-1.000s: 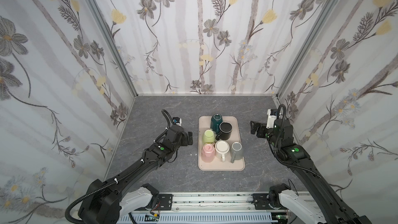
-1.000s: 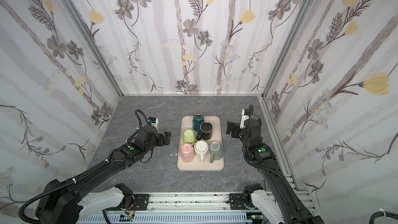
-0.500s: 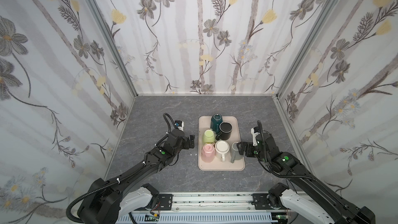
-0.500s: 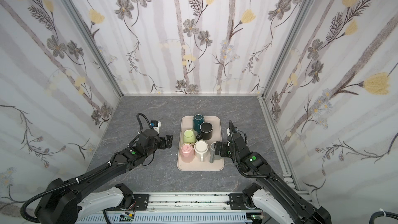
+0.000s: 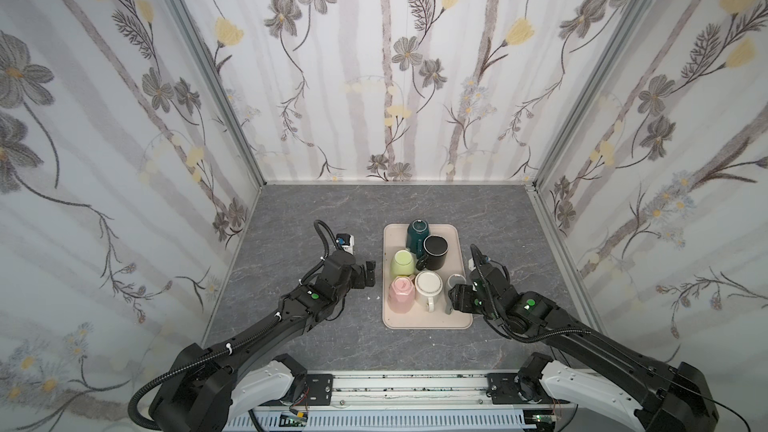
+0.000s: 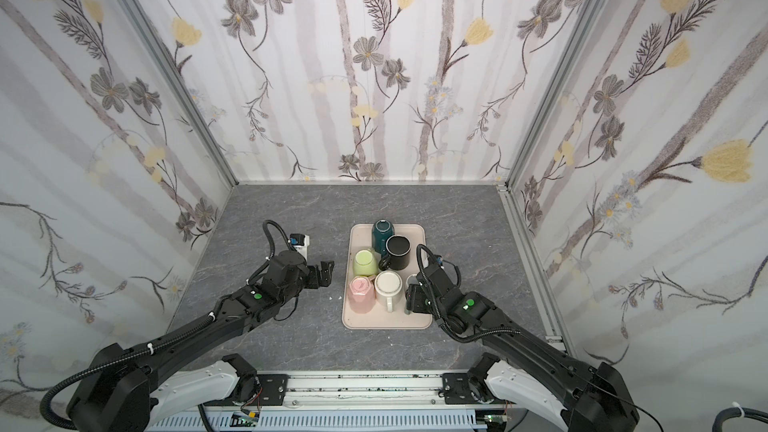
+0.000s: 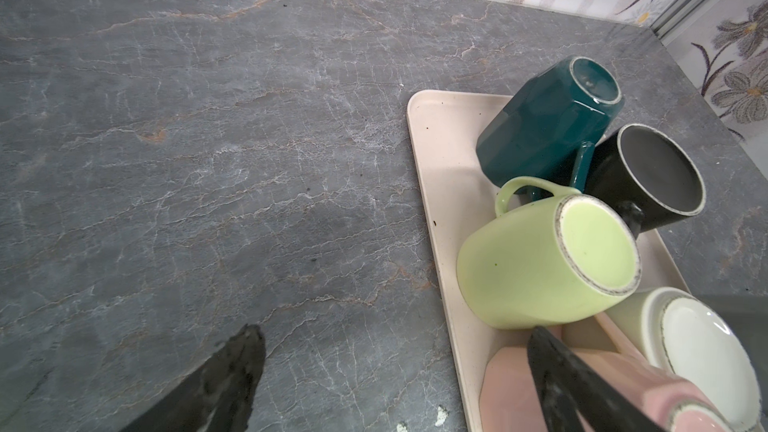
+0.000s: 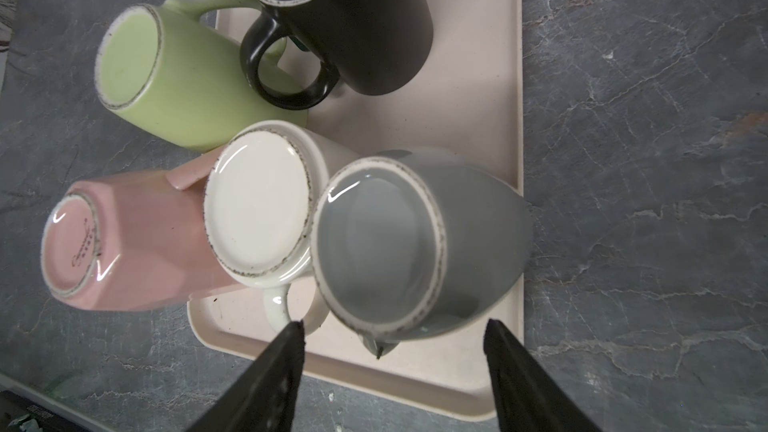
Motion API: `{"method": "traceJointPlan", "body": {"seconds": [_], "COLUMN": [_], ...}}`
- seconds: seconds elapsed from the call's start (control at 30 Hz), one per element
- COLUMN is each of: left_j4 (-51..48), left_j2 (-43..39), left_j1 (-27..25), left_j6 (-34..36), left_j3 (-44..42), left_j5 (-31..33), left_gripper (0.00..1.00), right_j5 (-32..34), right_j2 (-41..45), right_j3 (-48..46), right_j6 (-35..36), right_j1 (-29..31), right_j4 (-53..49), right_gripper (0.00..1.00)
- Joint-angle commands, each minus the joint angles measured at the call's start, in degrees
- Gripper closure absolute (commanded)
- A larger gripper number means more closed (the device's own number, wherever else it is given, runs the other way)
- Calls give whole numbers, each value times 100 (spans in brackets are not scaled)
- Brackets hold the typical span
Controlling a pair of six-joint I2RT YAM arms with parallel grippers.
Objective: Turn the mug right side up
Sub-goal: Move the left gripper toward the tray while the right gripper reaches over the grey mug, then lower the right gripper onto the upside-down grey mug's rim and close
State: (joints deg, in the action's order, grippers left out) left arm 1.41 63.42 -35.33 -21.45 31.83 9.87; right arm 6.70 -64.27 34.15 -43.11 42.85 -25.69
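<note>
Several mugs stand base up on a beige tray (image 5: 428,322) (image 8: 469,118). A grey mug (image 8: 382,238) (image 5: 455,279) sits upside down at the tray's near right corner, its handle toward the near edge. My right gripper (image 8: 392,324) (image 5: 458,299) (image 6: 411,299) hovers just over it with its jaws apart, one on each side of the handle end and neither touching it. My left gripper (image 7: 395,332) (image 5: 368,274) (image 6: 324,274) is open over the table just left of the tray, beside the pink mug (image 5: 401,292), and holds nothing.
Also on the tray are a white mug (image 8: 257,205) pressed against the grey one, a green mug (image 8: 166,76), a black mug (image 8: 353,22) and a teal mug (image 7: 548,126). Bare grey tabletop (image 5: 332,209) surrounds the tray. Patterned walls close three sides.
My right arm swung from the tray's far right side to its near right corner, over the grey mug, and its jaws narrowed. The left gripper edged toward the tray.
</note>
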Motion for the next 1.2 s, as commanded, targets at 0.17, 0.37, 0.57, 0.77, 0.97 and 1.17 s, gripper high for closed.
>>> {"method": "traceJointPlan", "body": {"seconds": [0.17, 0.37, 0.57, 0.77, 0.97, 1.17], "left_j4": [87, 61, 51, 47, 61, 53], "left_j2": [-40, -40, -14, 4, 37, 57], "left_j1": [4, 7, 8, 4, 3, 2], "left_j6": [-245, -274, -289, -305, -337, -376], "left_j3": [16, -2, -2, -1, -11, -11], "left_j5": [135, 217, 226, 229, 217, 199], "left_gripper": [0, 0, 0, 0, 0, 0], "right_j5": [15, -32, -94, 197, 167, 200], "right_j2": [-309, -615, -900, -913, -755, -852], "right_j3": [-5, 38, 184, 210, 189, 194], "right_j6": [-249, -216, -171, -206, -279, -452], "right_j1": [118, 153, 180, 197, 189, 164], "right_j4": [438, 592, 636, 444, 563, 855], "right_gripper": [34, 38, 42, 42, 38, 36]}}
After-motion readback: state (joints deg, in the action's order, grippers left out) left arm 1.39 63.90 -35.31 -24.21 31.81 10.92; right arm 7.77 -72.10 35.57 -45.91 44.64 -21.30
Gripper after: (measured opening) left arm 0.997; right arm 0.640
